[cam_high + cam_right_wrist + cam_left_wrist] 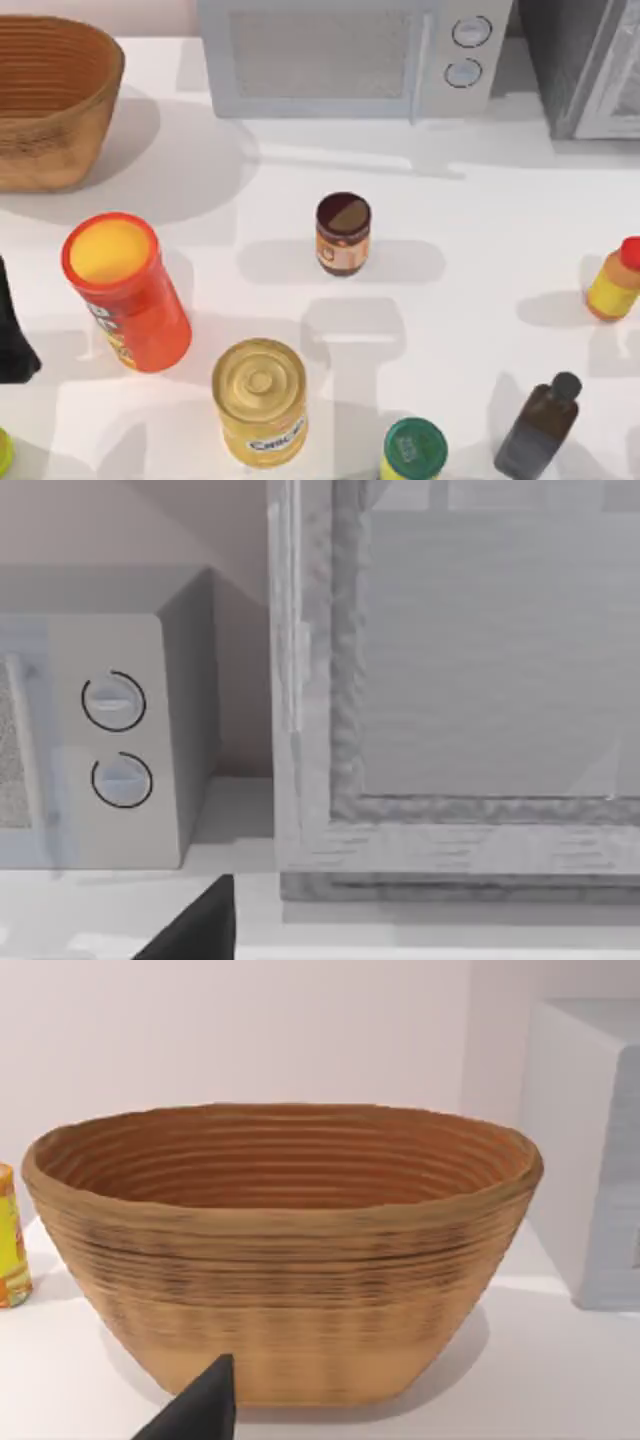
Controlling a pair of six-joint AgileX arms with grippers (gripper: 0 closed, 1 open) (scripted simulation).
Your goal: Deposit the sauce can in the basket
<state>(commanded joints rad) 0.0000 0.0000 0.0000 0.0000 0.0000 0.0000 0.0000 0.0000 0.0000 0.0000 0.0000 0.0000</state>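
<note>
The sauce can (343, 233), short with a dark brown top and an orange-brown label, stands upright near the middle of the table, apart from everything else. The woven wicker basket (50, 100) sits at the far left corner; the left wrist view looks into it from the side, and the basket (280, 1260) holds nothing there. A dark part of my left arm (14, 335) shows at the table's left edge, well left of the can. A dark tip of my left gripper (200, 1412) points toward the basket. My right gripper (198, 928) shows a dark tip facing the microwave and cabinet.
A tall red-orange canister (125, 290) and a gold-lidded yellow can (260, 400) stand between the left arm and the sauce can. A green-lidded jar (414, 450), a dark bottle (538, 425) and a red-capped yellow bottle (615, 280) stand front and right. A microwave (350, 55) and a grey cabinet (590, 60) line the back.
</note>
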